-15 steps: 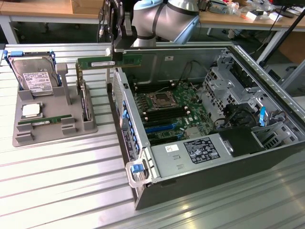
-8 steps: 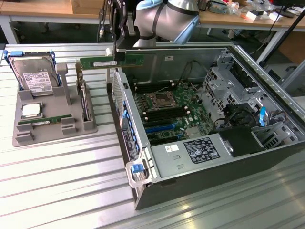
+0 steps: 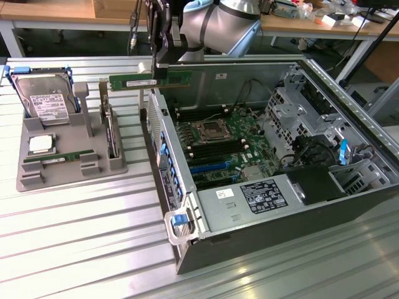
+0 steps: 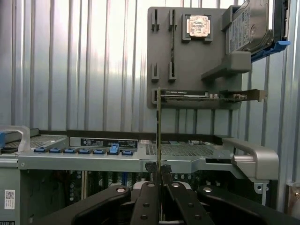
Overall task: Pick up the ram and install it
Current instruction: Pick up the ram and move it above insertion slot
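One green ram (image 3: pixel 134 81) hangs level in the air. The gripper (image 3: pixel 163 67) pinches its upper edge, jaws closed tight on it.

In the exterior view the held stick floats at eleven o'clock from the open computer case (image 3: pixel 262 230). It is just above the case wall lined with blue clips (image 3: pixel 167 163). That wall stands between the stick and the motherboard (image 3: pixel 218 140), which lies at five o'clock from it, with thin cables crossing the board's far end.

At nine o'clock from the case sits a grey tray (image 3: pixel 37 177). It carries a hard drive (image 3: pixel 43 99), a silver CPU (image 3: pixel 40 144), a second ram stick (image 3: pixel 59 159) and a bracketed card (image 3: pixel 109 128).

The exterior view gives the stick's broad face and the inside of the case. The wrist view gives the ram (image 4: pixel 158 122) edge-on, as a thin line. It rises from between the black fingers (image 4: pixel 147 197), which meet on it, with the case wall (image 4: pixel 117 159) and the tray (image 4: pixel 197 70) beyond.
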{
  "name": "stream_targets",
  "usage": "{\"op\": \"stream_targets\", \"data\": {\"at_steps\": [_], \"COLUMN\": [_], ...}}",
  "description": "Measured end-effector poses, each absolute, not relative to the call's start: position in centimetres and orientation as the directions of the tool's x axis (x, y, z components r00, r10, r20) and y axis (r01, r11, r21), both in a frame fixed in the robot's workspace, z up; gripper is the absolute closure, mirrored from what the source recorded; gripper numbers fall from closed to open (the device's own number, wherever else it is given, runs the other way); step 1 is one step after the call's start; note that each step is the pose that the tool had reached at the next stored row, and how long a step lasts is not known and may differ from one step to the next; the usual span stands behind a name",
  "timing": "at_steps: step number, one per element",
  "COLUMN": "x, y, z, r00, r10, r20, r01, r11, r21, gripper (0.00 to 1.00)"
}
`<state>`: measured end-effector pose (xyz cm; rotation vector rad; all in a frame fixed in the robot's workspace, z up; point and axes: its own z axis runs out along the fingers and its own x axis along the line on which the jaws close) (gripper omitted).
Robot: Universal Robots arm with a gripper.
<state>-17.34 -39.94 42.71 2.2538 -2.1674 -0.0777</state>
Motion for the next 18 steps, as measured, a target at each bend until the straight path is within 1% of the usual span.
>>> {"op": "stream_targets", "data": {"at_steps": [18], "x": [-16.0], "y": [-39.9], "z": [42.7], "r00": [0.038], "r10": [-0.999], "r20": [-0.026], "r01": [-0.998], "r11": [-0.04], "r21": [0.044], "gripper": [0.88]}}
